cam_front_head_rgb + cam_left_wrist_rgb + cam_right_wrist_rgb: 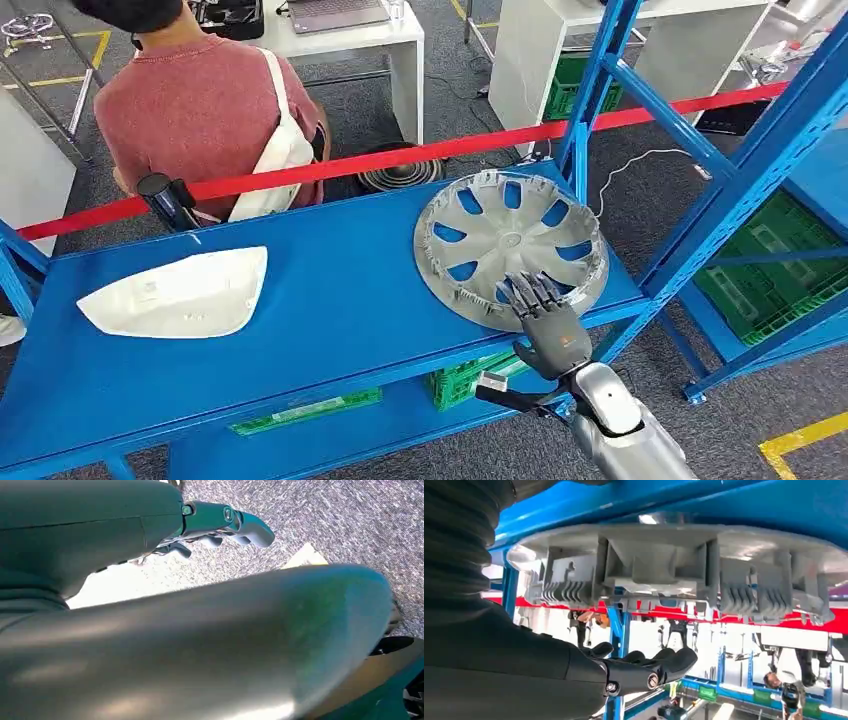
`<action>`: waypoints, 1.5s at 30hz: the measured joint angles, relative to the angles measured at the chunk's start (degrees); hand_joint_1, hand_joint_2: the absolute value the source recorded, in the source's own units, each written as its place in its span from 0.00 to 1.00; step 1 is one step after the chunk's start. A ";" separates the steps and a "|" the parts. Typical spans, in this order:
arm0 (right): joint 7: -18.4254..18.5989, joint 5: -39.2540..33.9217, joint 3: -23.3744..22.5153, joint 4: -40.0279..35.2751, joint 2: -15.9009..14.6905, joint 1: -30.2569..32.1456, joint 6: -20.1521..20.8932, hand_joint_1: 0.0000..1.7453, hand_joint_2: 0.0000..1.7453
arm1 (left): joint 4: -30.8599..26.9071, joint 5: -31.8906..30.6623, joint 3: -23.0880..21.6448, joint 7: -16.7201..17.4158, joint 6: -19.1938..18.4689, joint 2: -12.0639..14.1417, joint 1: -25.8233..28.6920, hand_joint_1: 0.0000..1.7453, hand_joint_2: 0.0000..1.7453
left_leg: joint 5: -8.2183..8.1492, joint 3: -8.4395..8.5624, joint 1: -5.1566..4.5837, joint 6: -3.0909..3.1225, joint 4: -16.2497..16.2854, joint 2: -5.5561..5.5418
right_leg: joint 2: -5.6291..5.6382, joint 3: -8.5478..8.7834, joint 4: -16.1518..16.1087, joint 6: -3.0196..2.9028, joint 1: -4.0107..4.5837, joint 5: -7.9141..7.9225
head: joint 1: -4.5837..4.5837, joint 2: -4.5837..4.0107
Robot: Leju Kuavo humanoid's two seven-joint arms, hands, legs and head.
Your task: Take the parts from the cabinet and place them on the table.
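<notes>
- On the blue shelf of the cabinet, the silver hubcap lies near the right end, its front rim jutting a little over the shelf's edge.
- My right hand is at that overhanging rim, fingers stretched out flat over the hubcap's near edge and holding nothing; I cannot tell whether they touch it.
- From the right wrist view, the hubcap shows its ribbed clips and tabs, while the fingers lie apart from it, extended and unclamped.
- For a good grip, I judge the thumb should go under the overhang and the fingers on top, pinching solid rim between the clips rather than a thin tab.
- I would lift the near edge first, then draw the part off the shelf, keeping clear of the blue upright just behind it.
- My left hand hangs over the carpeted floor, fingers loosely curled with nothing in them.
- A white moulded cover lies at the shelf's left end, well apart from the hubcap.
- Beyond the red tape, a person sits, back turned.
</notes>
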 joint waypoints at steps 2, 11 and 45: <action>0.18 0.15 -0.09 0.00 0.00 0.44 0.11 0.00 1.00 | 0.00 -0.04 0.00 0.02 -0.24 0.00 0.00 0.00 0.00 | 0.00 0.00 0.00 0.00 0.00 0.00 | 0.00 0.00 0.00 0.00 0.00 0.00 | 0.00 0.00; 0.65 1.20 -0.44 -0.13 0.04 2.02 1.47 1.00 1.00 | 0.02 0.09 0.07 0.31 -0.48 -0.02 0.03 0.00 0.00 | -0.01 -0.02 0.00 0.00 0.00 0.00 | 0.00 -0.01 0.00 -0.01 0.01 -0.01 | 0.00 0.00; -11.70 -22.02 -1.55 -6.50 0.33 4.12 12.99 1.00 1.00 | 0.07 0.79 2.23 -0.33 -0.81 -0.13 0.19 0.00 0.00 | 0.03 0.18 0.00 0.06 -0.02 0.30 | 0.18 0.08 -0.03 0.02 0.00 0.08 | -0.02 0.00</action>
